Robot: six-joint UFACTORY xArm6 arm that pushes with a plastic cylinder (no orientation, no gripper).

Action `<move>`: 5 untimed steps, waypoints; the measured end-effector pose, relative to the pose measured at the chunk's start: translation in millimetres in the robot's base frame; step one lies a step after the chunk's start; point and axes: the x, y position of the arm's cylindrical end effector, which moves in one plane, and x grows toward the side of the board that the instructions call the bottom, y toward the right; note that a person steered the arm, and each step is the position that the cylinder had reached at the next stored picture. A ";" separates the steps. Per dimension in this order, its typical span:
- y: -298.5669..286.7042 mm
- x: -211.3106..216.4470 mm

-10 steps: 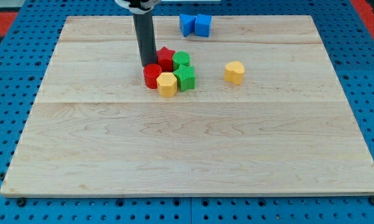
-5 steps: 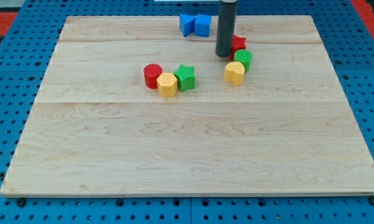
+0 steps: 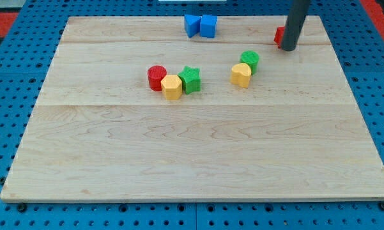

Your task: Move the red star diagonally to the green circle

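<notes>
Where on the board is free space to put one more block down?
The wide bottom half, below the yellow block and green star, is bare. The left side beyond the red cylinder too. Crowded: around my tip and the red star.

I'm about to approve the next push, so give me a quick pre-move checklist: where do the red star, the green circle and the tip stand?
1. My tip in view: ok, near the view's top right.
2. Red star visible: not ok, mostly hidden behind the rod.
3. Red star at the green circle: not ok, clearly apart.
4. Tip touching the star: cannot tell.
5. Green circle free to approach: not ok on its lower side, where the yellow block touches it.
</notes>
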 end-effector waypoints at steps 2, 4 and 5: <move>15.4 -10.1; 13.0 -24.8; 12.3 -2.8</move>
